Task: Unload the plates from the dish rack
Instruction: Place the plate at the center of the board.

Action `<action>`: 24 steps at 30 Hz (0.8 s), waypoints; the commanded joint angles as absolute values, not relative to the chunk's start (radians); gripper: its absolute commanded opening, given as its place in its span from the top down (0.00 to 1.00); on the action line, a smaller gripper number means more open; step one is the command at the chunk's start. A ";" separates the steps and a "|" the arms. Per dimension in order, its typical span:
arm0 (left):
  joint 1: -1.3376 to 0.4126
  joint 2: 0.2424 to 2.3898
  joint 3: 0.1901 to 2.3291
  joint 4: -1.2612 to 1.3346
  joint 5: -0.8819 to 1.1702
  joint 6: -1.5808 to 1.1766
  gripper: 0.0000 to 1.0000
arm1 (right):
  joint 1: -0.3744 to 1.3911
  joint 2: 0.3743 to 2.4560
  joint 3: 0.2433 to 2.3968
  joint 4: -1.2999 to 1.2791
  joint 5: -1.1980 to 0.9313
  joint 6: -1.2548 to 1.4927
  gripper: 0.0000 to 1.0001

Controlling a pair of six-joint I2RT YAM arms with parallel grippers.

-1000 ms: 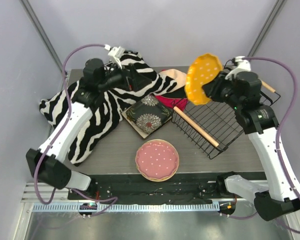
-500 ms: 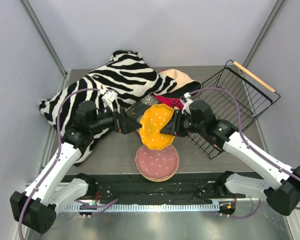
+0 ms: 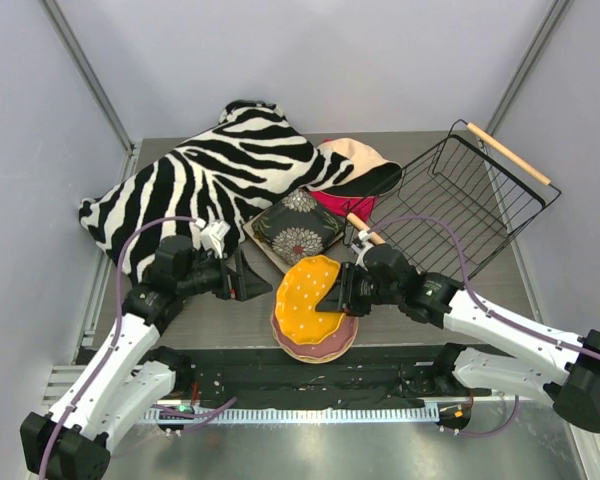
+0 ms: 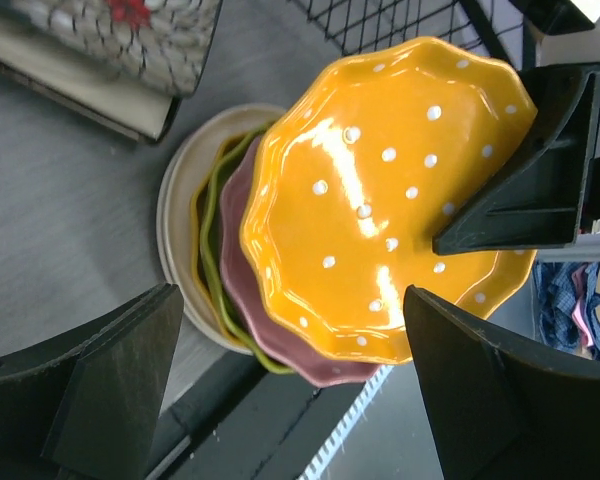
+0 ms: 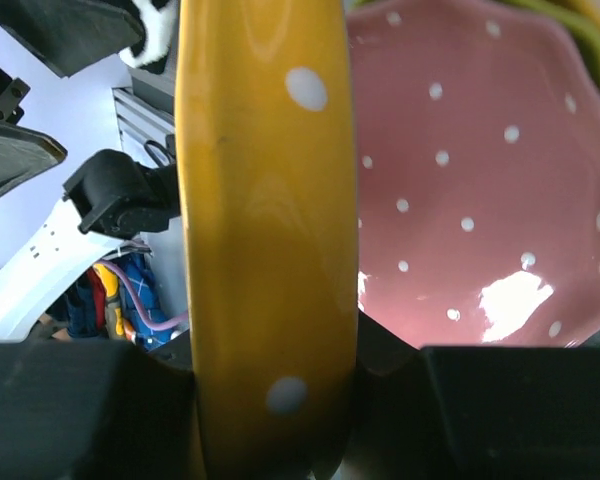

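The right tool (image 3: 336, 296) was clamped on the rim of the orange dotted plate (image 3: 310, 296), holding it tilted at the near middle of the tabletop (image 3: 215, 318), its hollow face turned toward the left arm. The right wrist view showed that plate edge-on between the two dark fingers (image 5: 75, 410), with the pink dotted plate (image 5: 460, 190) lying just behind it. From the left wrist camera the orange plate overlapped a stack: the pink plate on top, a yellow-green plate (image 4: 212, 268) under it and a round cream plate (image 4: 175, 225) at the bottom. Whether the orange plate's lower edge touched the pink one could not be told. The left tool (image 3: 248, 278) hung just left of the stack with its jaws spread wide and nothing between them, pointed at the plates. Beyond the stack, the dark square plate with the big flower (image 3: 298, 230) lay on a cream square plate (image 3: 254, 236). The dish rack (image 3: 460, 200) stood tipped at the far right of the tabletop, one wooden rod handle (image 3: 510, 152) raised at the back and the other low, near the right arm. A zebra-striped cloth (image 3: 195, 180) covered the far left, and a peach hat (image 3: 348, 160) lay between it and the rack.
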State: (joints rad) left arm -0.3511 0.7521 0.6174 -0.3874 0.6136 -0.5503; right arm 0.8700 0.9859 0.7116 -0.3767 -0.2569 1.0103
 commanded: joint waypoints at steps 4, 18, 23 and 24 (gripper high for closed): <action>-0.353 0.716 0.589 -0.411 0.638 -0.593 0.04 | 0.943 0.905 0.660 -0.167 -0.189 1.190 0.99; -0.515 0.811 0.514 -0.307 0.405 -0.683 0.11 | 0.994 0.867 0.590 -0.357 -0.100 1.244 0.66; -0.613 0.883 0.512 -0.276 0.312 -0.672 0.10 | 1.003 0.907 0.612 -0.433 -0.089 1.210 0.57; -0.629 0.894 0.511 -0.264 0.301 -0.667 0.11 | 1.003 0.908 0.609 -0.437 -0.090 1.212 0.55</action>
State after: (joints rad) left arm -0.5865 0.8581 0.5114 -0.3569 0.3878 -0.6689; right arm 0.9909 0.9028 0.5606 -0.4000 -0.1204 1.2385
